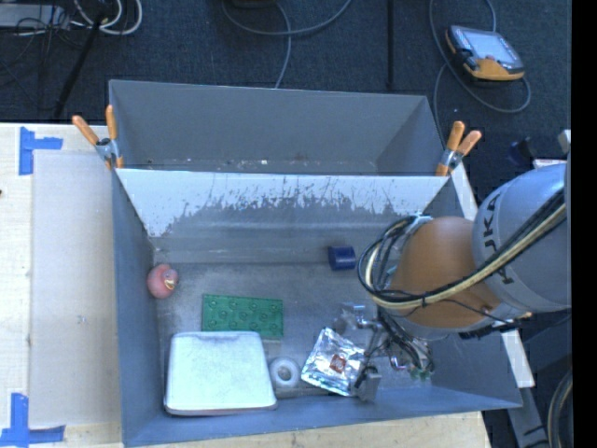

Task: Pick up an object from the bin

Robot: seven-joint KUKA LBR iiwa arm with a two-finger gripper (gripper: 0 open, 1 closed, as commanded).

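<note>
Crinkled silver foil packet (332,362), near-right floor of grey bin (280,138); gripper (371,370) low at its right edge, whether spread or pinching cannot be told.

Grey arm (534,241), orange wrist cover (446,267), looped cables (381,255), dark gripper (371,373)

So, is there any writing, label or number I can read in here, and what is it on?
"KU": dark letters on the robot arm's grey casing; the rest of the word is hidden.
Print on the silver foil packet: too small to read.
Nothing else bears readable text.
</note>
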